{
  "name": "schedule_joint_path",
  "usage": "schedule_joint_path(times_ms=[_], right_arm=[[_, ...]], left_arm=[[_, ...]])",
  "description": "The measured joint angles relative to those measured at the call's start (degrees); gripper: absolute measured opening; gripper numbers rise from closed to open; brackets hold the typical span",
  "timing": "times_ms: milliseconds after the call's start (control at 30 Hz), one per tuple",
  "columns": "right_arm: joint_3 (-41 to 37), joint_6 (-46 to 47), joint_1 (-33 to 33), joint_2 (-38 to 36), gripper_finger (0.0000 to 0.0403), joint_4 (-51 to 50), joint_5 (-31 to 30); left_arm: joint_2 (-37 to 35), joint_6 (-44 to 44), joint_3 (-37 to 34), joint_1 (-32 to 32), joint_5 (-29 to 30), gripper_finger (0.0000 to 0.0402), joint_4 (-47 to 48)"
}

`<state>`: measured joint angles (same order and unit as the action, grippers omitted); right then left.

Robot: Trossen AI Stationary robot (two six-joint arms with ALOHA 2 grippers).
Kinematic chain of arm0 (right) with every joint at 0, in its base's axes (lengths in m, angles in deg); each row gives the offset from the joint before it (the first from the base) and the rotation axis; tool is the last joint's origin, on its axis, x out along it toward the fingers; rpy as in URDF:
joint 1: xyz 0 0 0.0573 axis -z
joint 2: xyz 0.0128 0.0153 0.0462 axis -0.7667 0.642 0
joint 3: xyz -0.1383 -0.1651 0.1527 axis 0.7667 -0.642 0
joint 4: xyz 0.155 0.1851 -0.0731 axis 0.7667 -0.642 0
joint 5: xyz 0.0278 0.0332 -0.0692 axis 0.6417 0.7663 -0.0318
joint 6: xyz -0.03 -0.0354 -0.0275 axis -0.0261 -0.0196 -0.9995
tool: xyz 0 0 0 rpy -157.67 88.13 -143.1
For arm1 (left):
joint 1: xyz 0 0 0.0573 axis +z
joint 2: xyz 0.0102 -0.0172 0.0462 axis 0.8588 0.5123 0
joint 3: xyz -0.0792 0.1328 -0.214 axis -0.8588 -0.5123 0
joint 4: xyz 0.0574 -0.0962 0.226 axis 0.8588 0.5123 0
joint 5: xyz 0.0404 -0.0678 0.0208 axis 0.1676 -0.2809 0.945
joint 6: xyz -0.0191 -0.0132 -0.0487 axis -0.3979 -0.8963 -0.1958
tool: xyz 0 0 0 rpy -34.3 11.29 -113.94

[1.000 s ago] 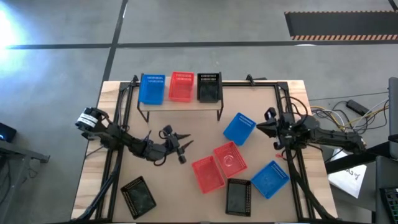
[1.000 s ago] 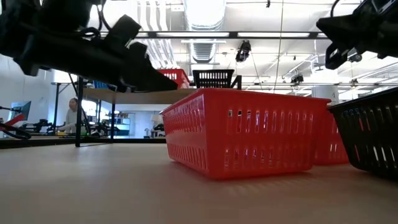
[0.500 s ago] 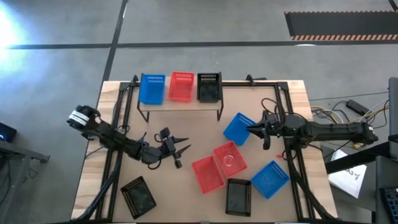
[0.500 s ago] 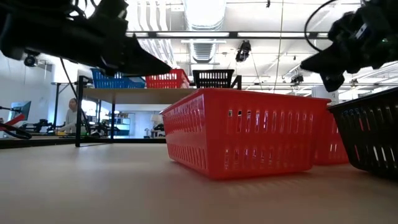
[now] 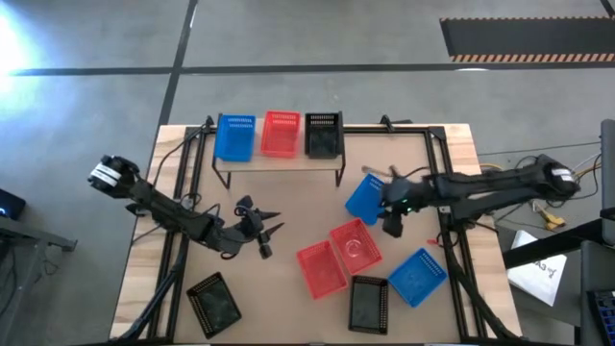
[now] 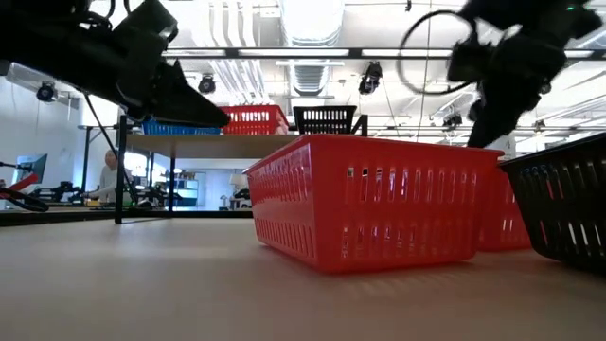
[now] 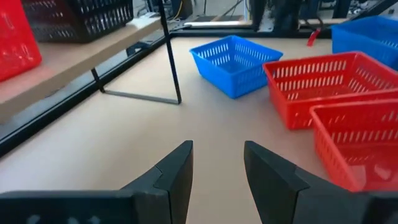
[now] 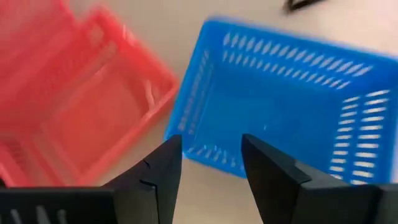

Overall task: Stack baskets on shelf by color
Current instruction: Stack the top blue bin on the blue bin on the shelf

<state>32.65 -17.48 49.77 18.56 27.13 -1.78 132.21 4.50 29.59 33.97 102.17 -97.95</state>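
Note:
On the shelf (image 5: 279,159) at the table's far side stand a blue basket (image 5: 235,137), a red one (image 5: 281,134) and a black one (image 5: 323,134), side by side. Loose on the table lie a blue basket (image 5: 367,197), two red ones (image 5: 356,243) (image 5: 321,268), a black one (image 5: 370,303), another blue one (image 5: 418,276) and a black one (image 5: 213,303) at the near left. My right gripper (image 8: 211,149) hangs open above the first loose blue basket (image 8: 280,106), over its near rim, touching nothing. My left gripper (image 7: 217,152) stands open over bare table, left of centre (image 5: 266,236).
The shelf's thin black legs (image 7: 171,56) stand ahead of my left gripper. In the low view a red basket (image 6: 379,199) and a black one (image 6: 559,208) fill the front. Black frame rails (image 5: 183,183) run along the table's left and right sides. Bare tabletop lies between the shelf and the left gripper.
My right gripper has reached from the table's right edge toward the left, coming over the loose blue basket near the shelf. My left gripper has drawn back a little toward the table's left and near side. No basket has moved.

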Motion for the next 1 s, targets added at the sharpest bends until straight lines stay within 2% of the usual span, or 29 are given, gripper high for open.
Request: schedule_joint_path(times_ms=[233,467,767,1000], right_arm=[[8.86,-2.68,-4.61,14.44,0.016,-3.96,-1.67],[14.21,-3.05,-6.74,23.0,0.0146,-9.45,-6.12],[14.76,-5.07,-6.91,27.36,0.01,-10.29,-9.12],[14.71,-5.22,-8.23,26.46,0.0029,-10.6,-9.93]], left_arm=[[1.73,-0.39,-0.61,0.0,-0.02,0.0128,-0.11],[3.44,-0.5,-0.59,0.0,-0.04,0.0128,-1.01],[6.79,-0.38,-0.59,0.0,-0.07,0.0128,-6.03],[7.29,-0.34,0.09,-0.02,-0.2,0.0128,-6.85]])
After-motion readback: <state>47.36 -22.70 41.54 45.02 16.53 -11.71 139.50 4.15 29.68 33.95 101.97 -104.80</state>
